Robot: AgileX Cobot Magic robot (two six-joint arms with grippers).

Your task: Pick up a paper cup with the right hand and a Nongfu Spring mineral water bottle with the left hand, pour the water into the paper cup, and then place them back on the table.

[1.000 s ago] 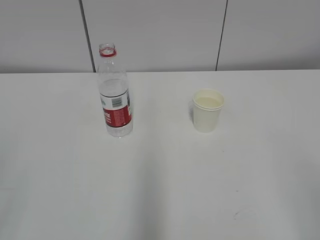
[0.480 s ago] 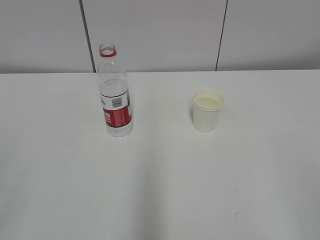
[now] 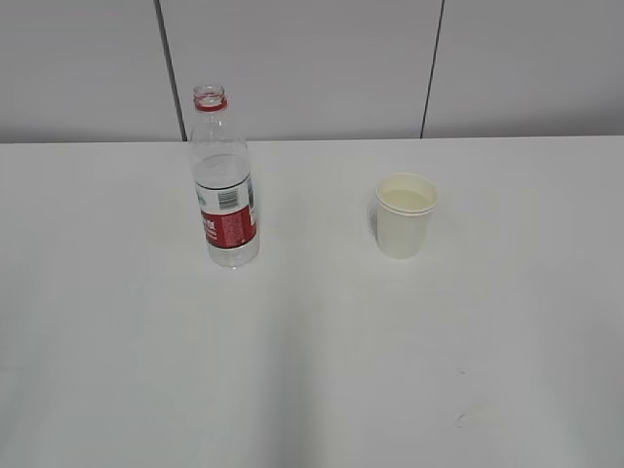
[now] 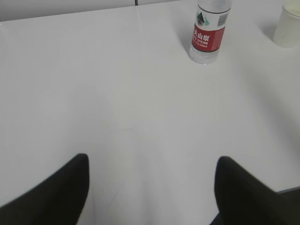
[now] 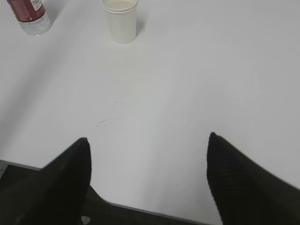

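The Nongfu Spring mineral water bottle stands upright and uncapped on the white table, left of centre. The paper cup stands upright to its right and holds some liquid. Neither arm shows in the exterior view. In the left wrist view the left gripper is open and empty, far in front of the bottle; the cup is at the top right edge. In the right wrist view the right gripper is open and empty above the table's front edge, with the cup and the bottle far ahead.
A grey panelled wall stands behind the table's far edge. A faint scratch mark lies on the table between the right gripper and the cup. The table's near edge shows under the right gripper.
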